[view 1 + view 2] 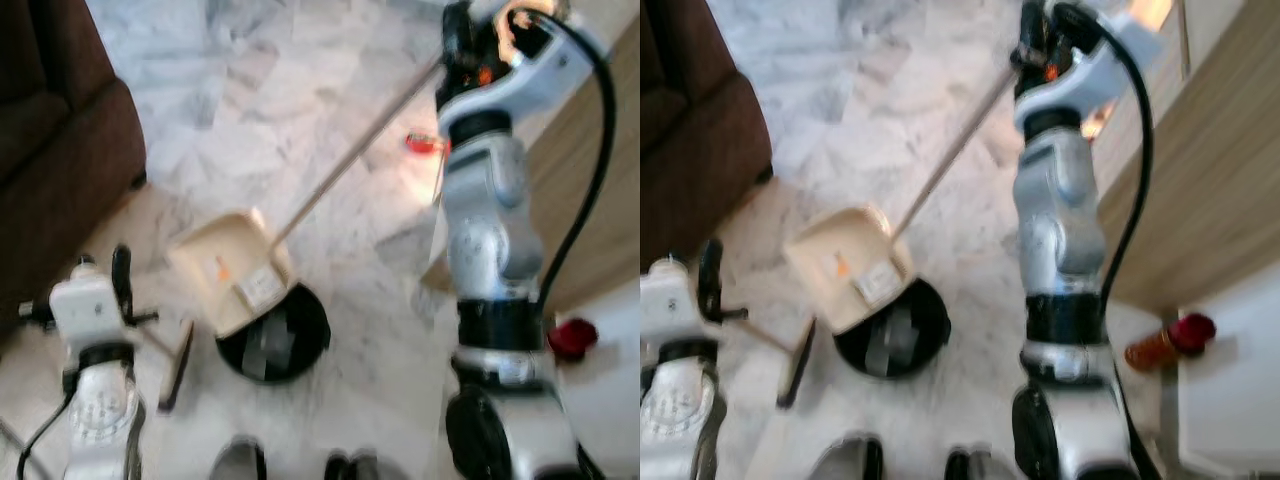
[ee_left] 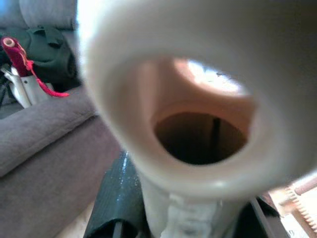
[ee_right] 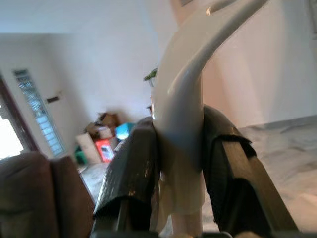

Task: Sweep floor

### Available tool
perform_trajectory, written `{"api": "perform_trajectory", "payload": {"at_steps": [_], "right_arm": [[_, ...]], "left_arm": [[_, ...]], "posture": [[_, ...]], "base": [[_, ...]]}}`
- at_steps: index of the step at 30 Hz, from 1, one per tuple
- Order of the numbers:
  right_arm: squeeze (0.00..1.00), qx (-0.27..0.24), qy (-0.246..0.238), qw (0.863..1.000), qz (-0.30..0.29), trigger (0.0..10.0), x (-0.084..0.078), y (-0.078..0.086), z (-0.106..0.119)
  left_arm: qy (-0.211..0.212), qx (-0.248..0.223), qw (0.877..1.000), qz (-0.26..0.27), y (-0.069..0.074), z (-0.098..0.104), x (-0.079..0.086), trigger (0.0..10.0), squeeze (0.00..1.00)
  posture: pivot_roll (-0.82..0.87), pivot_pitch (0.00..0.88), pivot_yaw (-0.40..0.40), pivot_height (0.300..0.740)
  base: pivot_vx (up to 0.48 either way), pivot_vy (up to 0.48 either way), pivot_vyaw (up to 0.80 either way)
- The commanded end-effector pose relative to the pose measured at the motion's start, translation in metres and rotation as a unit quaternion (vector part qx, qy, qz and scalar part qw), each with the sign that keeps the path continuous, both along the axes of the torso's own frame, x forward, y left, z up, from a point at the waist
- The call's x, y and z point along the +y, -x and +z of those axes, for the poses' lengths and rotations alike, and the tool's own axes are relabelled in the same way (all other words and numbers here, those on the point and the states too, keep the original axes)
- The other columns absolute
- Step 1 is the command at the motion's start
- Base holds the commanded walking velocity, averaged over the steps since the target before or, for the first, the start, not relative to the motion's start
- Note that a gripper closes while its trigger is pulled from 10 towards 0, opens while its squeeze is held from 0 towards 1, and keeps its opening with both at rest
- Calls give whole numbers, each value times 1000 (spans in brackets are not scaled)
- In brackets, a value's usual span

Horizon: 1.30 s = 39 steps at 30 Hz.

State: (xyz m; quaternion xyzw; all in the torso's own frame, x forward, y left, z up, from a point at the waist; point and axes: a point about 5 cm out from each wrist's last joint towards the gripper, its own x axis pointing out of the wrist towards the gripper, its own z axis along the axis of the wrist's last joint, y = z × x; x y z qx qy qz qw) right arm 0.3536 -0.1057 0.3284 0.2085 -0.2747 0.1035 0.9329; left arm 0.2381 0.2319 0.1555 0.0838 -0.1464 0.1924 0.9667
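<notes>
Right gripper (image 3: 178, 163) pinches the dustpan's handle (image 1: 350, 160) high up — tilting the dustpan (image 1: 232, 270) over the black bin (image 1: 280, 340), likely to tip dirt in. Left gripper (image 2: 163, 218) clamps the broom (image 1: 172, 365) — low beside the bin.

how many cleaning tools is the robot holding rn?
2. The dustpan sits tilted over the black bin, its long handle running up to the right tool. The small broom is near the floor, its handle held in the left tool.
</notes>
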Motion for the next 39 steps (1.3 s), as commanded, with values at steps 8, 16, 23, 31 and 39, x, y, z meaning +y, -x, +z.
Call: {"api": "perform_trajectory", "payload": {"at_steps": [8, 16, 23, 31, 39], "right_arm": [[0, -58, -11, 998, -6, 10000, -3, 13, 13], [0, -81, 9, 997, -14, 10000, -3, 18, 13], [0, -128, 67, 989, -11, 10000, 14, 33, 9], [0, -169, 102, 980, 5, 10000, 36, 52, 6], [0, -231, 172, 957, 4, 10000, 52, 75, 4]], "left_arm": [[-12, -13, 1000, 4, 6, 5, 1, 10000, 0], [-12, -12, 1000, 2, 6, 5, 0, 10000, 0], [-13, -12, 1000, -2, 6, 5, -1, 10000, 0], [-18, -11, 1000, -9, 5, 5, -2, 10000, 0], [-21, -10, 1000, -16, 3, 4, -4, 10000, 0]], "posture": [[90, 246, -56, 740], [87, 250, -54, 740], [89, 249, -51, 740], [86, 240, -46, 740], [80, 239, -43, 740]], "base": [[0, 0, 0], [0, 0, 0], [0, 0, 0], [0, 0, 0], [0, 0, 0]]}}
